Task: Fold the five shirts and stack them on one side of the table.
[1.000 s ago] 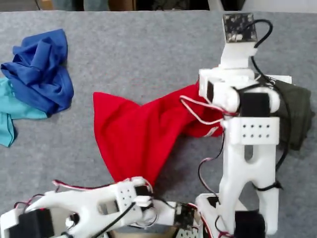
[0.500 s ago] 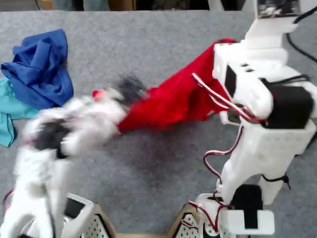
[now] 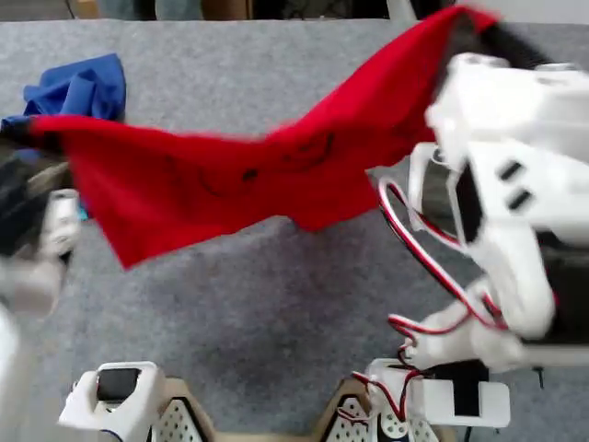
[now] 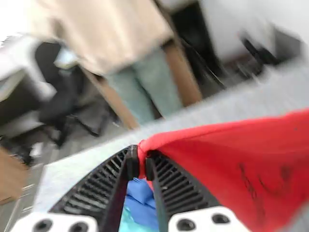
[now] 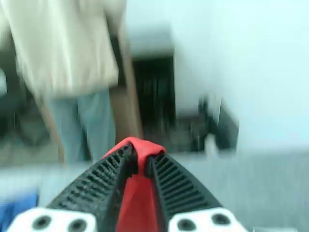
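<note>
Left gripper (image 4: 139, 157): jaws pressed together on one corner of red shirt (image 3: 276, 170), cloth pinched between the ribbed fingers (image 4: 108, 183). Right gripper (image 5: 139, 155): jaws likewise closed, pinching another edge of the same garment, w/ a small fold of fabric bulging above the tips. High view: garment held up above table (image 3: 276, 313), stretched between both grippers; L end near the table's left side, R end at far right by right arm (image 3: 515, 184); lower edge sags approx. mid-span; dark print visible on fabric. Blue shirt (image 3: 78, 87) lies crumpled at far left of table, partly behind the red cloth. Left wrist view shows it beneath the gripper w/ teal shirt (image 4: 126, 220) just beside it
</note>
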Available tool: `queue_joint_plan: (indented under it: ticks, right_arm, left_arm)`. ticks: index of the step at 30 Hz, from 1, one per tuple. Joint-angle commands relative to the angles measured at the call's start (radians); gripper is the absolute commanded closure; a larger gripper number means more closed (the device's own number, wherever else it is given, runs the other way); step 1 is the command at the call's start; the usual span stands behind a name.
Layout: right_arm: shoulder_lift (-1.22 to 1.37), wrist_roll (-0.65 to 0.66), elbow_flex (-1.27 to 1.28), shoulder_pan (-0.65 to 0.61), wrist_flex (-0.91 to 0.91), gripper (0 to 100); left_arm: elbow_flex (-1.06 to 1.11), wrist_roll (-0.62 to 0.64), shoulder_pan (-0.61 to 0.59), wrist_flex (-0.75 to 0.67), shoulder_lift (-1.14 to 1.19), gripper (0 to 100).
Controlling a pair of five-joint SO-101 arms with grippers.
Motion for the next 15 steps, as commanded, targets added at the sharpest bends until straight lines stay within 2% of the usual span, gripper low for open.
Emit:
queue_joint_plan:
  ticks: [1,4,8,15]
  right_arm:
    - [0.001,-0.012,-0.131,0.055,-0.127,98.5]
    - [0.001,-0.011,-0.188,0.086,-0.204,98.5]
    - [-0.021,-0.009,-0.2,0.086,-0.253,98.5]
    - [-0.041,0.044,0.005,0.083,-0.255,98.5]
  left_arm:
    - [-0.15,0.089,-0.107,0.002,0.018,97]
    - [-0.173,0.087,-0.117,0.034,0.002,97]
    - [-0.085,0.084,-0.116,0.032,-0.057,97]
    - [0.185,0.081,-0.114,0.028,-0.201,97]
